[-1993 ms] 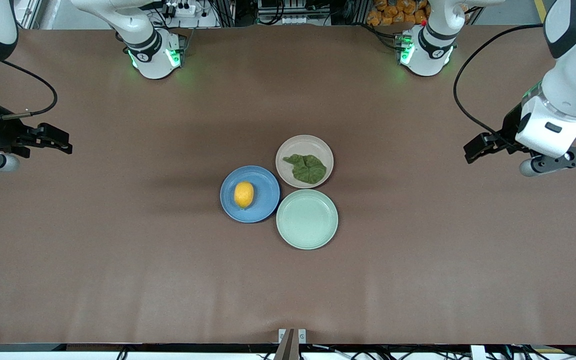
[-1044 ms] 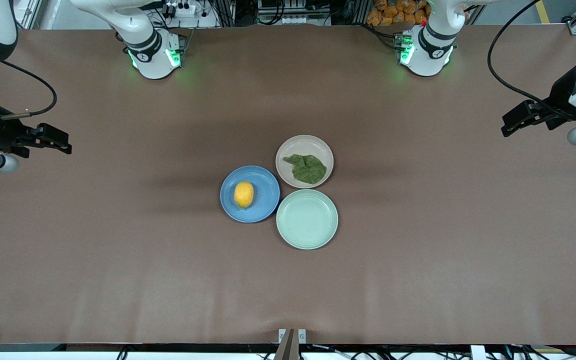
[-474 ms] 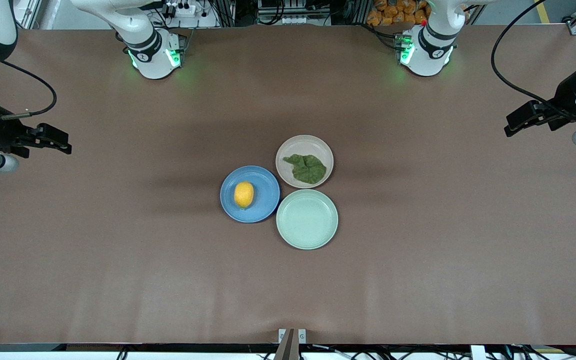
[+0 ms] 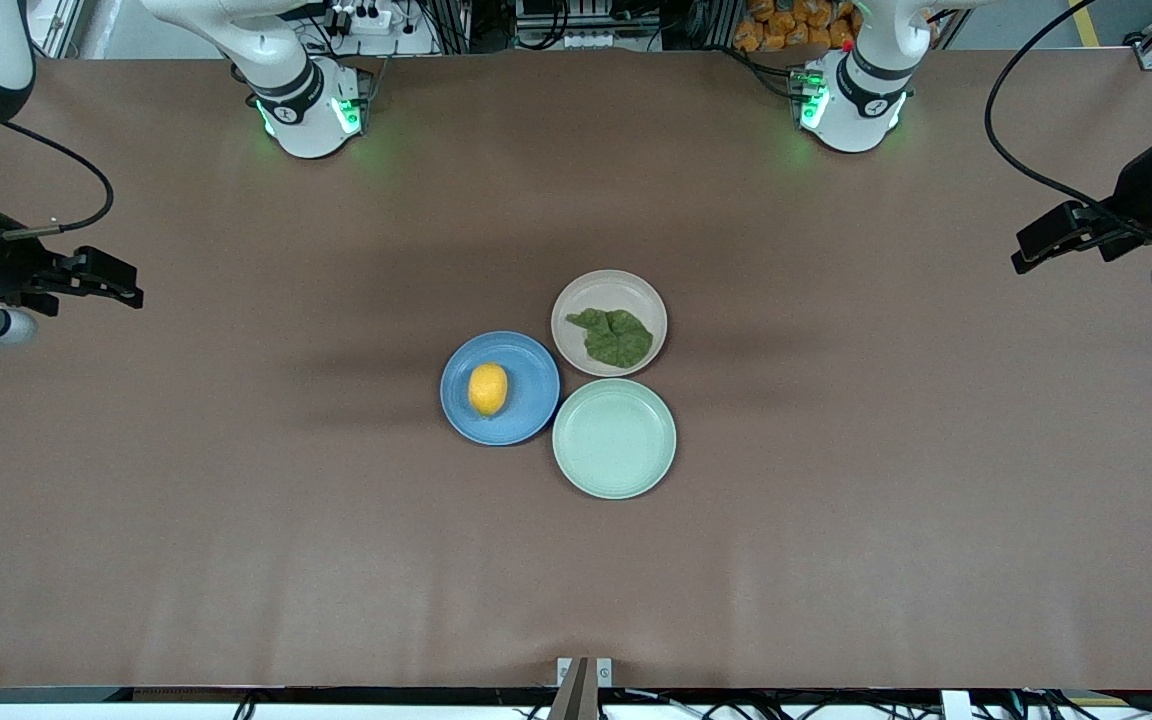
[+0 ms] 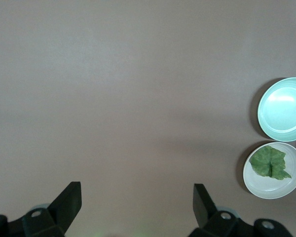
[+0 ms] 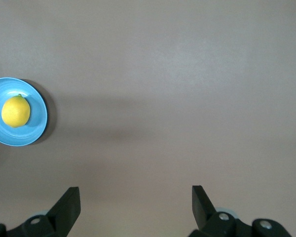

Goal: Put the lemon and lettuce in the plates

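The lemon (image 4: 488,389) lies in the blue plate (image 4: 528,400) at the table's middle; both show in the right wrist view, the lemon (image 6: 15,111) in the plate (image 6: 37,123). The lettuce (image 4: 615,336) lies flat in the beige-pink plate (image 4: 596,290), also in the left wrist view (image 5: 269,162) on the plate (image 5: 293,185). My left gripper (image 4: 1034,246) is open and empty over the table's edge at the left arm's end (image 5: 137,195). My right gripper (image 4: 121,284) is open and empty over the right arm's end (image 6: 135,197).
An empty mint green plate (image 4: 614,438) touches both other plates, nearer the front camera; it shows in the left wrist view (image 5: 284,109). Bare brown table (image 4: 836,520) lies all round the three plates.
My left arm has pulled back and up from beside the plates toward its end of the table, then nearly settled. My right arm has not moved. Lemon and lettuce stay put.
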### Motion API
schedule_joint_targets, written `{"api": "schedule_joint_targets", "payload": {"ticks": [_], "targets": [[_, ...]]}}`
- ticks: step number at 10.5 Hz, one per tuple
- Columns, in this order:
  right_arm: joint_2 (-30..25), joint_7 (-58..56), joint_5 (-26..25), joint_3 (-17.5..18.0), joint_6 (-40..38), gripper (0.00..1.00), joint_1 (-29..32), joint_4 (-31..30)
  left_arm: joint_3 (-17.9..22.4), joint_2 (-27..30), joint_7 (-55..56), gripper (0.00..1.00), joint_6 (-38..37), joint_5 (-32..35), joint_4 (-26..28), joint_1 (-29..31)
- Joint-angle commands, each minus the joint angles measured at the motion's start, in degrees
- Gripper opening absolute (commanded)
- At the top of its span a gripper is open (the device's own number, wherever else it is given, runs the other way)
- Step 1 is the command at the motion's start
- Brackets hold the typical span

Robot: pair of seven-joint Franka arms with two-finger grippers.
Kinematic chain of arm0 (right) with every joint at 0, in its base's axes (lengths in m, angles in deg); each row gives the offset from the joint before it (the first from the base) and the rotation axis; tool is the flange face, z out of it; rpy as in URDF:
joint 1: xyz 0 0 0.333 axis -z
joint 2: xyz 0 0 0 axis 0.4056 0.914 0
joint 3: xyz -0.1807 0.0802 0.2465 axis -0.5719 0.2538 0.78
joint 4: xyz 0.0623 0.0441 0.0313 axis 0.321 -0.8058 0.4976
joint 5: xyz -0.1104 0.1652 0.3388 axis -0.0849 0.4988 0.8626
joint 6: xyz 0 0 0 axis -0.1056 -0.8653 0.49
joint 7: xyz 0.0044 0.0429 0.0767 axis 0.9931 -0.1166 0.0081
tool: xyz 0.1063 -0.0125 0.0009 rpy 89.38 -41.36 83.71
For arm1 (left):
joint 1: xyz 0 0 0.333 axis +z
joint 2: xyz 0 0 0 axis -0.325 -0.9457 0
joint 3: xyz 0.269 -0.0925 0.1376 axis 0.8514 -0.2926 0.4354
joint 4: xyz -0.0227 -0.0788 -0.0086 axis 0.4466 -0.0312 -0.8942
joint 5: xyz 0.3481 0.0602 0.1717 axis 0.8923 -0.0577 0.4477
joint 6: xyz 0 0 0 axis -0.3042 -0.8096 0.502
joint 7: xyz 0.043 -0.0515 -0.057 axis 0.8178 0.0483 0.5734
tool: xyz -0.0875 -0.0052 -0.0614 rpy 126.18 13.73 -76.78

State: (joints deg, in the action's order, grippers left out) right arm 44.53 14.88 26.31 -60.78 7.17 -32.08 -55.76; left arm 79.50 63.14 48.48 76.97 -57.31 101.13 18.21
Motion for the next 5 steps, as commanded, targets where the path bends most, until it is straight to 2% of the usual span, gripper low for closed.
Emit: {"api": "schedule_joint_targets", "payload": {"ticks": [1, 5], "targets": [[-1.40, -0.59, -0.38, 0.81, 0.62, 1.00, 0.95, -1.35, -0.97, 1.31, -1.42, 1.00, -0.58, -1.31, 1.61, 1.11], [-1.40, -0.59, -0.38, 0.81, 0.79, 1.00, 0.95, -1.44, -1.06, 1.40, -1.42, 1.00, -0.31, -1.22, 1.96, 0.93]]}}
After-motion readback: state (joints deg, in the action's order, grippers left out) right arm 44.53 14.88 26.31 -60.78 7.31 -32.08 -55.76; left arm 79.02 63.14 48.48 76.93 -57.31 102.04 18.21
